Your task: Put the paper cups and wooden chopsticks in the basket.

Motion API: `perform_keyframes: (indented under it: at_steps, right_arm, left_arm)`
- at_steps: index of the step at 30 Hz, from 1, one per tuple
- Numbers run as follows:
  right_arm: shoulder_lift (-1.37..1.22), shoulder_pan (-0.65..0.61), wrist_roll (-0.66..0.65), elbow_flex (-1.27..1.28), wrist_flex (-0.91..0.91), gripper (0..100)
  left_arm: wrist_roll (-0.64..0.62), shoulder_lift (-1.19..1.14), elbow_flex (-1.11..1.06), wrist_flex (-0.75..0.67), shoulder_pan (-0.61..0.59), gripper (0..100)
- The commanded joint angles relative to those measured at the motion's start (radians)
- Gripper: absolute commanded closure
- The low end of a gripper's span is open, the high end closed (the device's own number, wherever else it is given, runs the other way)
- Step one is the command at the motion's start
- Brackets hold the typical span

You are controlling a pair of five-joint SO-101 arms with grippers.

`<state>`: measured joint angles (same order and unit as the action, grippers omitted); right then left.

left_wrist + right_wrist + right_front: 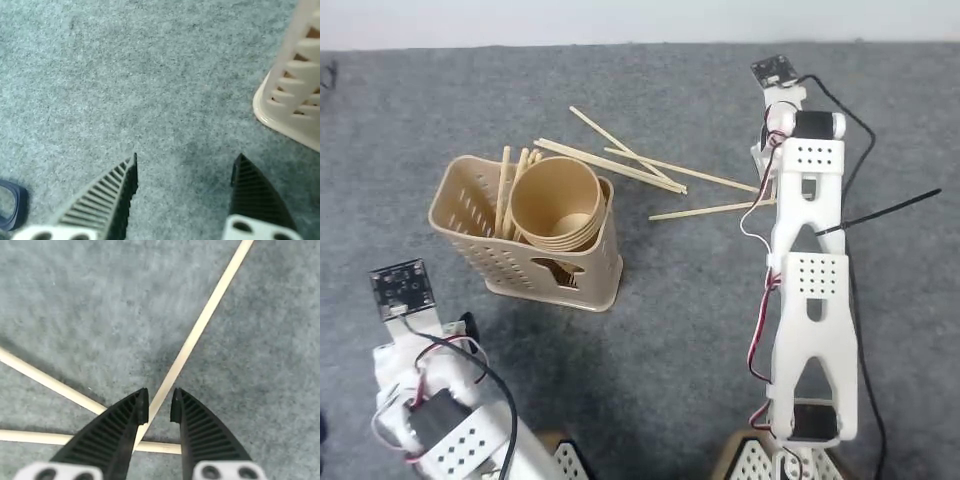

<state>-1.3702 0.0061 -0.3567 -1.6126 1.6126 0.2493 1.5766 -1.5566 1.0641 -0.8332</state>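
Observation:
A beige slotted basket (470,215) holds a stack of paper cups (557,203) and a few wooden chopsticks (508,180). Several loose chopsticks (640,168) lie crossed on the carpet to its right. My right gripper (160,407) is down at their right end (765,165), its fingers closed to a narrow gap with one chopstick (200,325) running between the tips. Two other chopsticks (45,379) lie beside it. My left gripper (185,165) is open over bare carpet near the basket's front left corner (290,105), with nothing between its fingers.
Grey carpet covers the whole work surface. A dark blue object (10,202) shows at the edge of the left wrist view. The right arm (810,290) stretches along the right side, with cables trailing beside it.

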Motion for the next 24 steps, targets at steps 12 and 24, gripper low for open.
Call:
perform_keyframes:
  at_steps: [12, 24]
  right_arm:
    - [-0.074, 0.002, 0.002, -0.055, -0.027, 99.0]
    - [0.317, -0.007, -0.103, -0.071, 0.028, 99.2]
  left_arm:
    - [0.008, 0.009, 0.008, -0.014, 0.002, 71]
    - [0.008, 0.009, 0.008, -0.014, 0.002, 71]
